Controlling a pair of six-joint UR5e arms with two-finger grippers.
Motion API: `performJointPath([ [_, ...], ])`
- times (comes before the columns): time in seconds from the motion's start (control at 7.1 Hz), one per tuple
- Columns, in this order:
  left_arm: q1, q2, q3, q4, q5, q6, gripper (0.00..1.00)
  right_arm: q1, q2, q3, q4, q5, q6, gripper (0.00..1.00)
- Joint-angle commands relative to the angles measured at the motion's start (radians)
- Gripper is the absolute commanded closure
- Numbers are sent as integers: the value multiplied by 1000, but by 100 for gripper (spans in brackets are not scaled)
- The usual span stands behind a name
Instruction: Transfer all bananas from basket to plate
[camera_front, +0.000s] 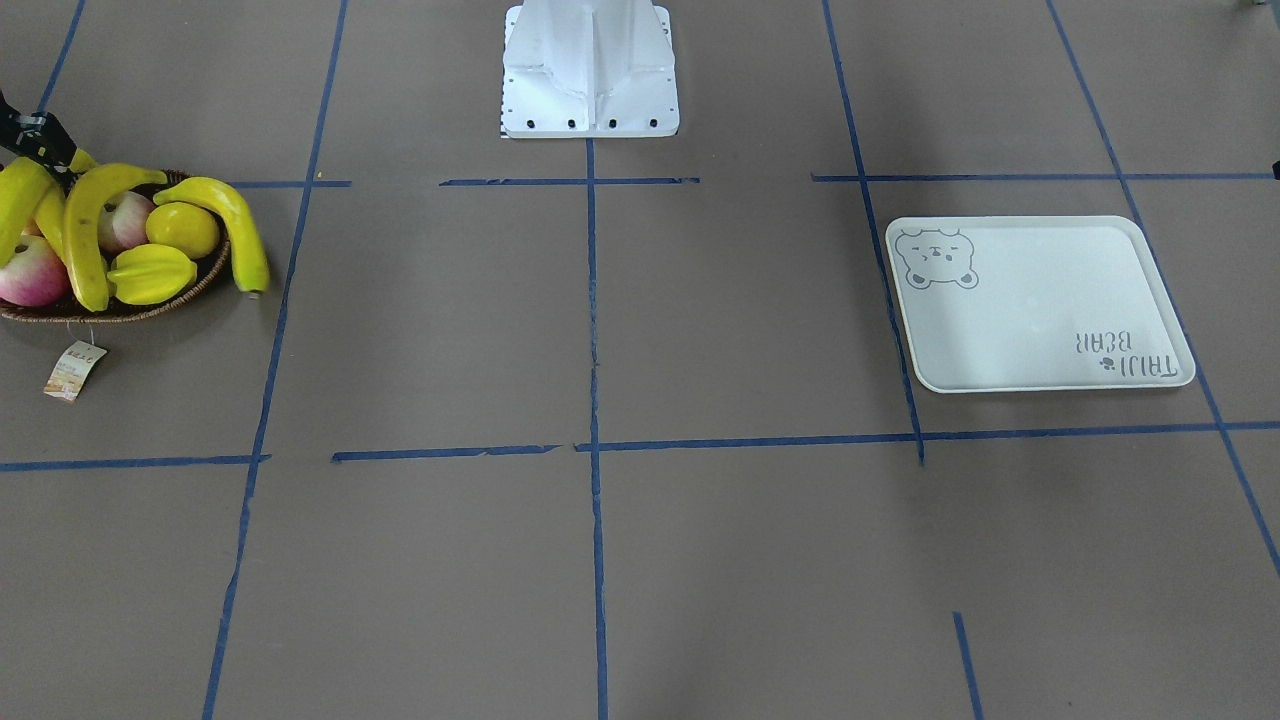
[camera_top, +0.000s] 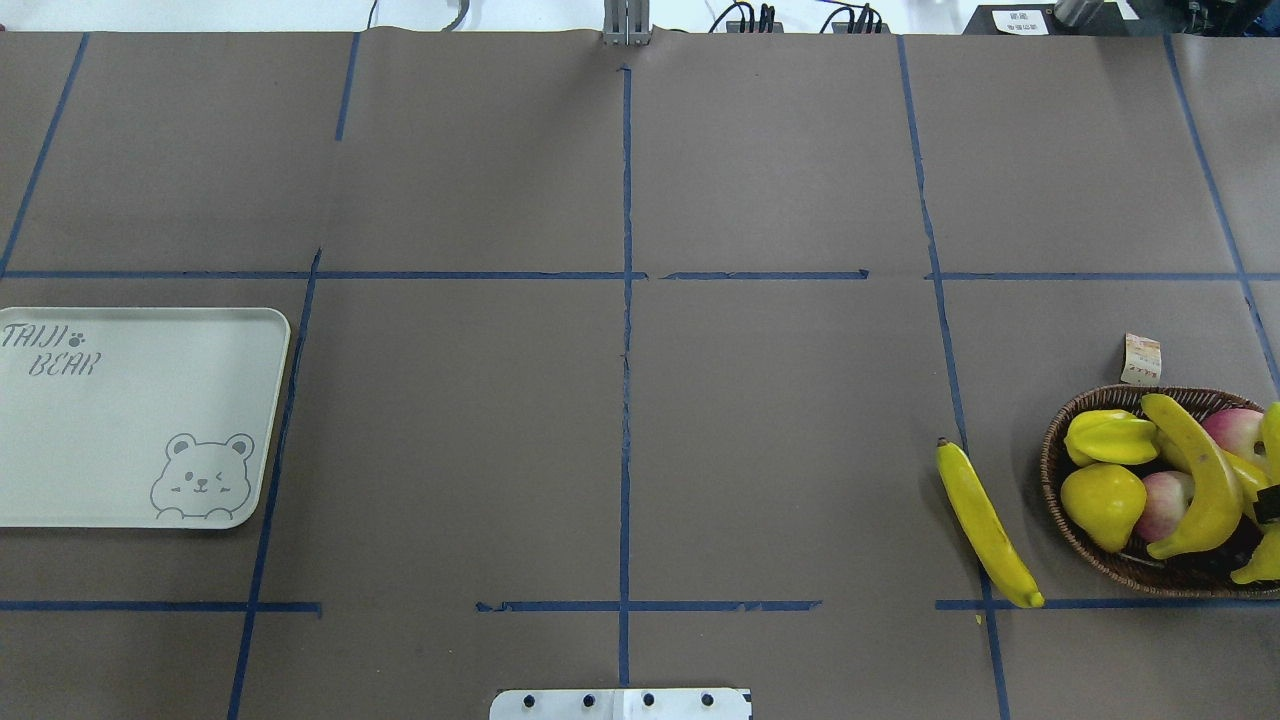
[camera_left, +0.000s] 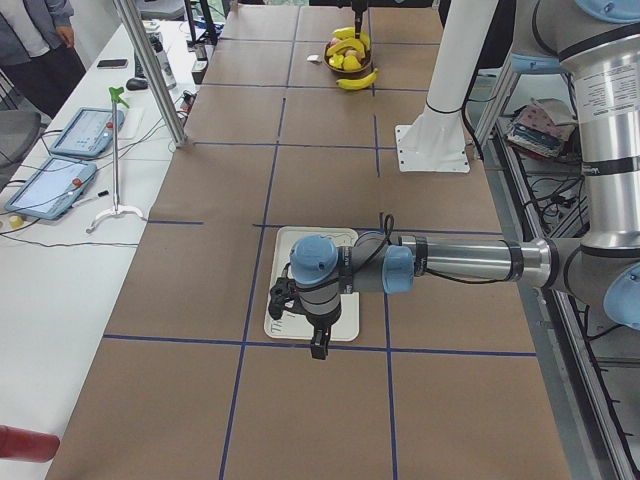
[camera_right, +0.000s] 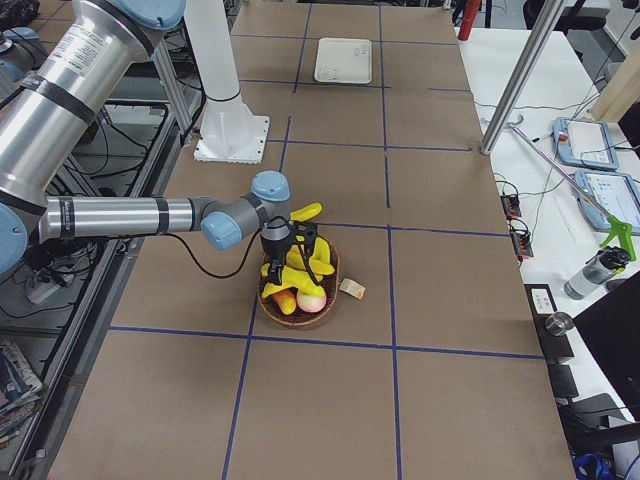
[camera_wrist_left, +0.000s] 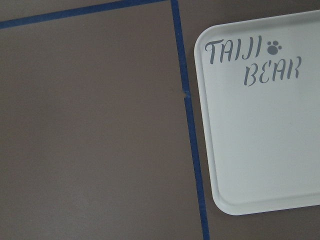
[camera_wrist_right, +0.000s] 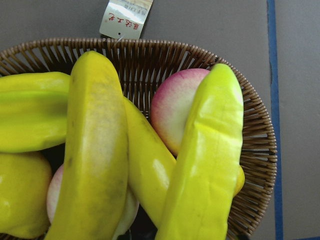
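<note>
On the desk (camera_top: 620, 420), seen from overhead, the wicker basket (camera_top: 1048, 480) sits at about 4 o'clock, cut off by the picture's edge. Three bananas (camera_wrist_right: 210, 165) lie in it, heaped over a star fruit (camera_top: 1110, 437), a lemon (camera_top: 1100, 495) and pink apples (camera_top: 1165, 505). A fourth banana (camera_top: 985, 525) lies outside on the desk at the basket's 9 o'clock, just beside the rim; I cannot tell whether it touches. A paper tag (camera_top: 1141, 358) lies at the basket's 12 o'clock.

The bear-print tray (camera_top: 120, 450) lies flat at 9 o'clock on the desk, well apart from the basket.

The right pincer (camera_right: 293, 258) is down among the fruit in the basket. I cannot tell whether it is released or grasping a banana. The left pincer (camera_left: 319, 348) hangs over the desk beyond the lettered end of the tray. It is empty, but it shows only from the side, so I cannot tell whether it is open or closed.
</note>
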Motion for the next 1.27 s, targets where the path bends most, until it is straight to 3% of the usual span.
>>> performJointPath([
  [0.0,0,0,0,0,0,0,0,-5,-4,-2,-2,6,0,36],
  [0.42,0,0,0,0,2,0,0,-29,-4,-5,-5,9,0,39],
  [0.84,0,0,0,0,0,0,0,-28,-2,-2,-5,9,-1,79],
  [1.13,0,-2,-2,-2,0,0,0,-11,-14,40,-7,14,-3,96],
])
